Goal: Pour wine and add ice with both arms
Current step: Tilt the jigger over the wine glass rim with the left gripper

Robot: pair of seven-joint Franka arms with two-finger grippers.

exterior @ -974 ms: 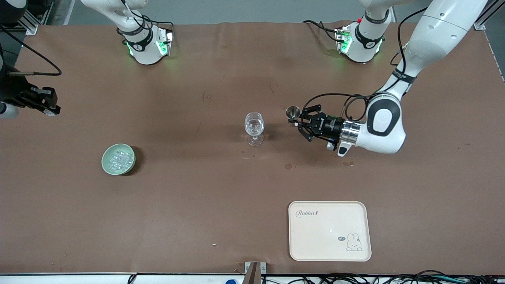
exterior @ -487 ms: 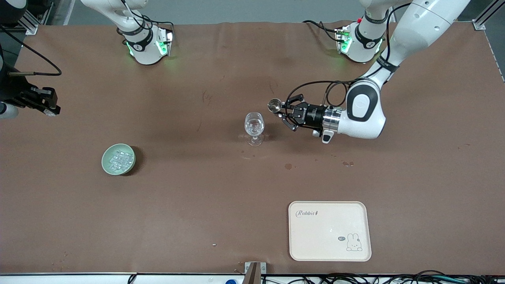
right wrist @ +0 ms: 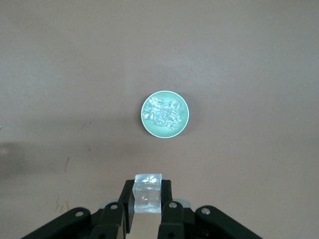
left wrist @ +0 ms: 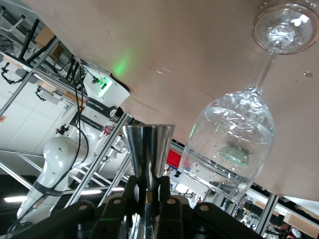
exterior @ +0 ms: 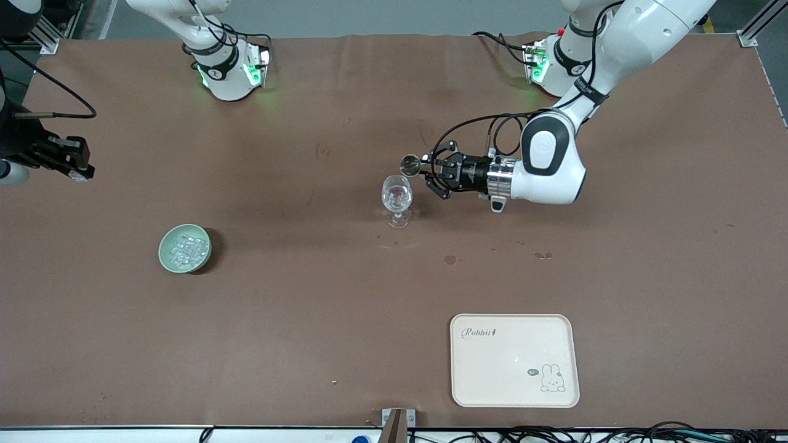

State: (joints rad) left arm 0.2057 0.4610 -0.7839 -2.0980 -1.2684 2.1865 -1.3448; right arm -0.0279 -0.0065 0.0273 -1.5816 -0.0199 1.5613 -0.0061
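the brown table (exterior: 320,320) carries everything. the white jointed left arm (exterior: 622,43) reaches down from its base and bends at the elbow, its forearm lying level over the table. the left claw (exterior: 425,171) is pressed together on a small shiny metal measuring cup (exterior: 409,164) (left wrist: 148,149), held just above and beside the rim of the clear stemmed wine glass (exterior: 396,198) (left wrist: 234,139) standing mid-table. the white right arm (exterior: 12,154) waits high at its own end of the table. the right claw (right wrist: 147,199) pinches one clear ice cube (right wrist: 148,191) above the pale green round bowl (exterior: 184,248) (right wrist: 164,113) full of ice. a cream rectangular tray (exterior: 514,360) lies nearest the front camera.
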